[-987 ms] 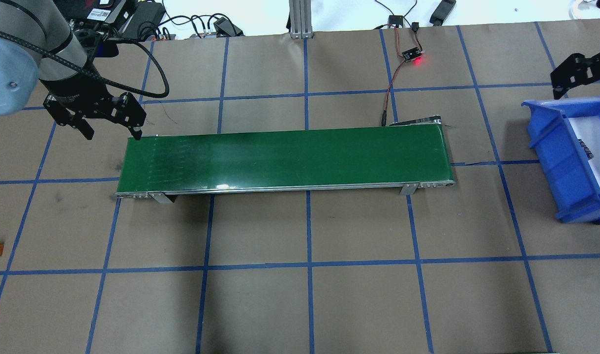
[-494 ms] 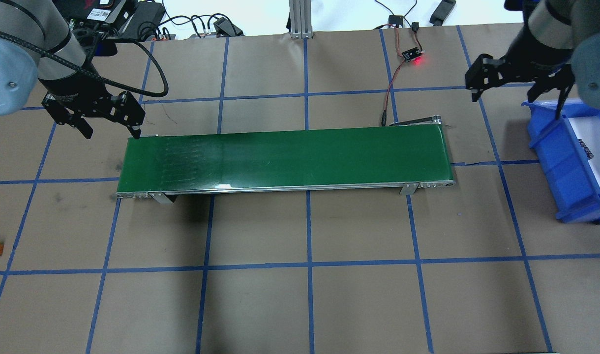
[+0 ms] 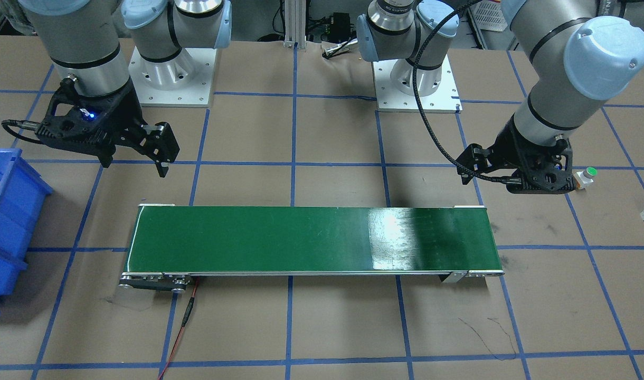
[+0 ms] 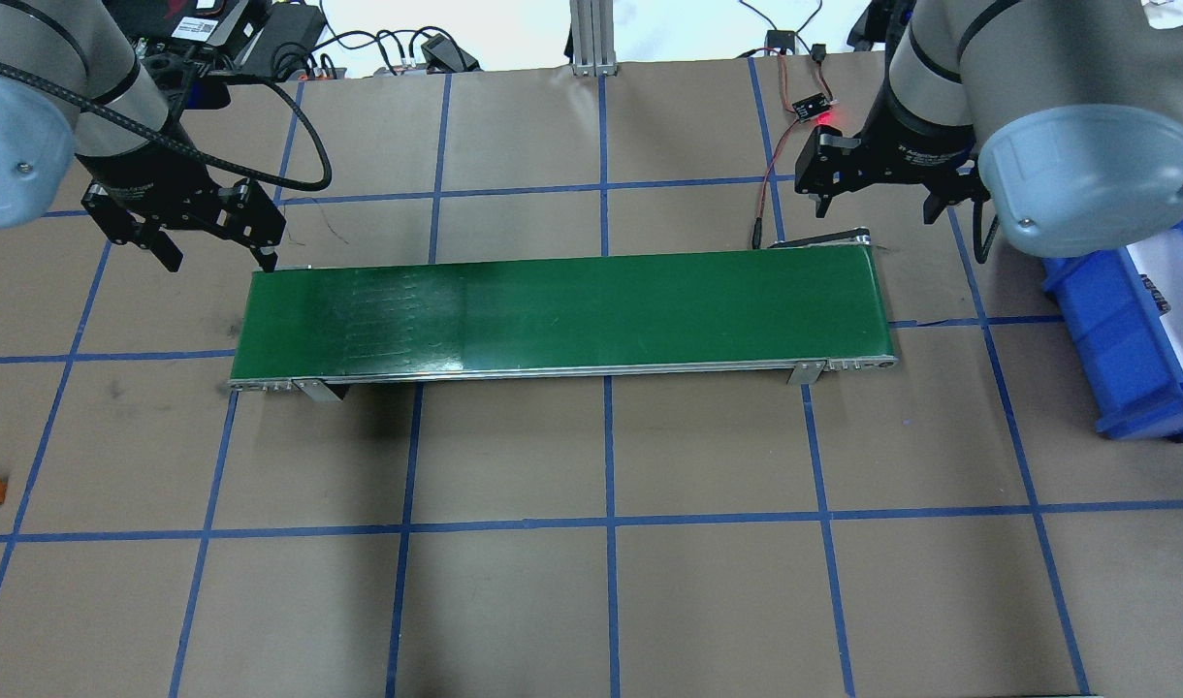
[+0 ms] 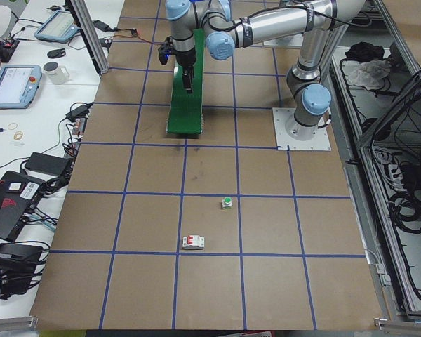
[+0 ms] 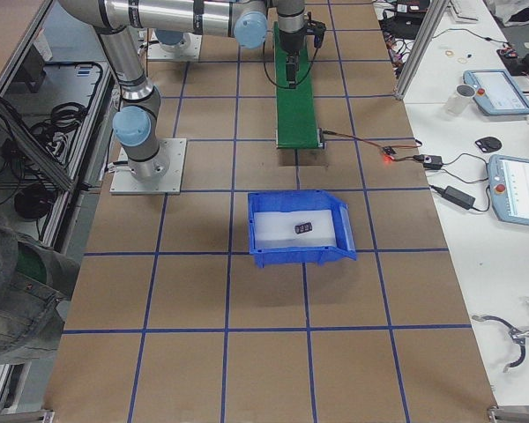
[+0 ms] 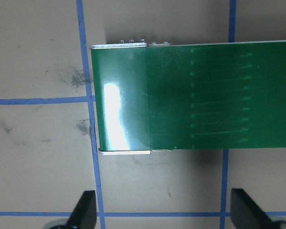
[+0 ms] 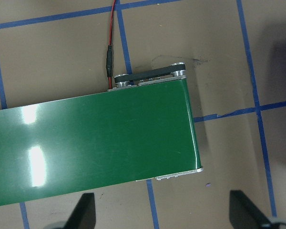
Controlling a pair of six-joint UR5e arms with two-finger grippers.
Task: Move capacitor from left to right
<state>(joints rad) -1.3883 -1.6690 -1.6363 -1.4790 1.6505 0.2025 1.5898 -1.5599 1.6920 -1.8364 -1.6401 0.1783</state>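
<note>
Capacitor (image 6: pixel 303 228) lies in the blue bin (image 6: pixel 286 256). Left gripper (image 4: pixel 219 255) and right gripper (image 4: pixel 876 209) hover wide-fingered near the green conveyor's (image 4: pixel 572 310) ends.

Overhead camera sits behind the robot (image 3: pixel 414 79), looking forward and down, the green belt (image 4: pixel 562 310) lying across mid-frame. The front camera faces back from across the belt, steeply down. Two side cameras stand high and far off, sighting along the belt from either end. Each wrist camera stares straight down, close over one belt end. Every view shares that belt.
</note>
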